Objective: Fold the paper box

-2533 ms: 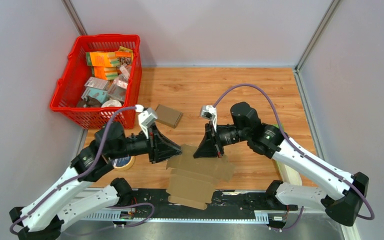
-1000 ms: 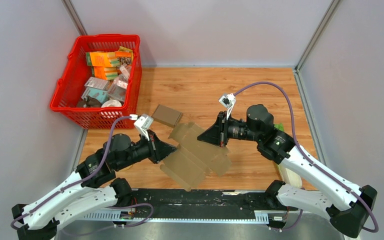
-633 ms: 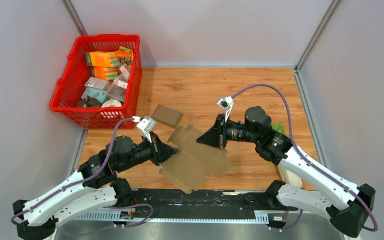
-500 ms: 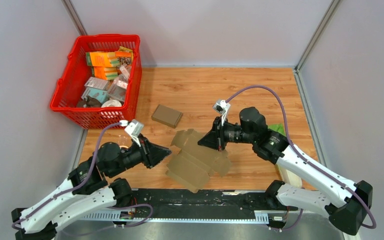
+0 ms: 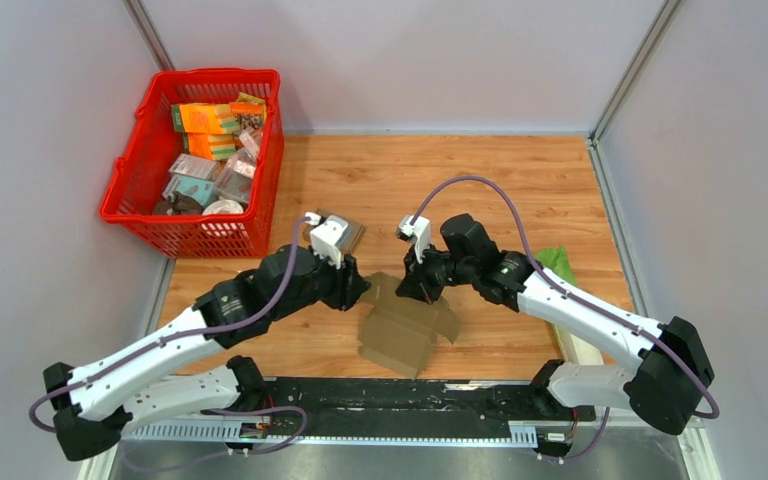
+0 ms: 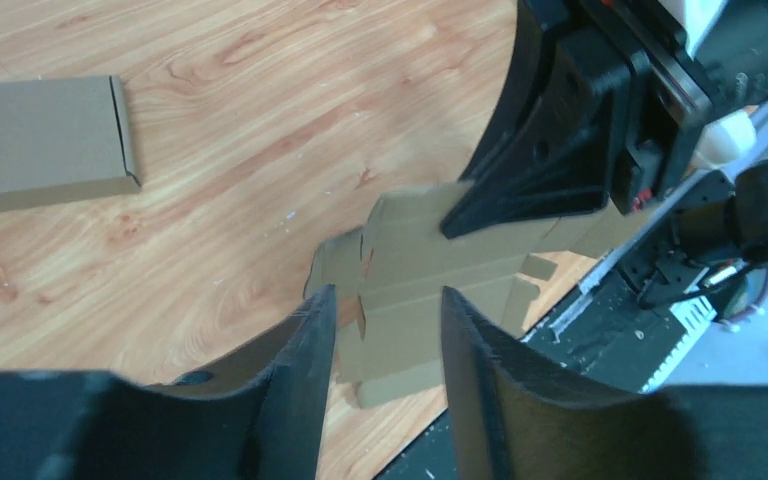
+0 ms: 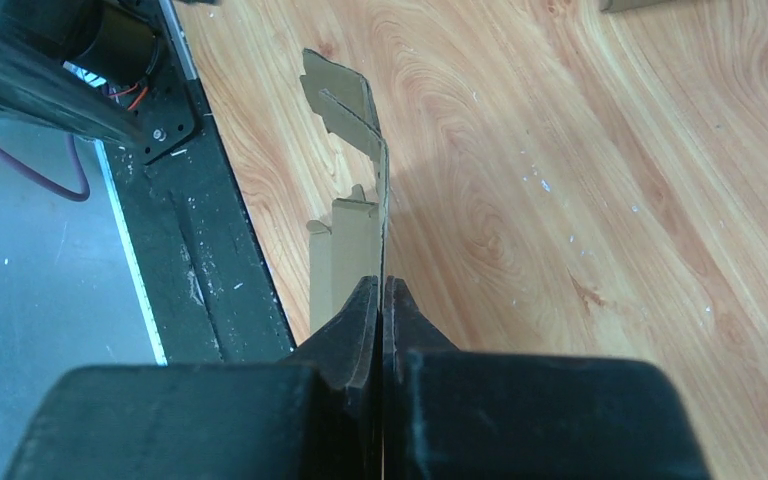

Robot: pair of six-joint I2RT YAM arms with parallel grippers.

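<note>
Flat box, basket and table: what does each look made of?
The flat box: thin brown cardboard, matte; die-cut tabs and creases show, and it bends edge-on in the right wrist view. The basket: likely moulded plastic, glossy red, open lattice walls. The table: wood-grain surface, slight sheen; solid wood or laminate, cannot tell.

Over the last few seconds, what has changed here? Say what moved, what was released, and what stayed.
The left jaws let go of the cardboard blank, opened, and swung forward beside it. The right jaws, shut on the blank throughout, lowered it, still tilted up. The red basket and the small flat box stayed put.
</note>
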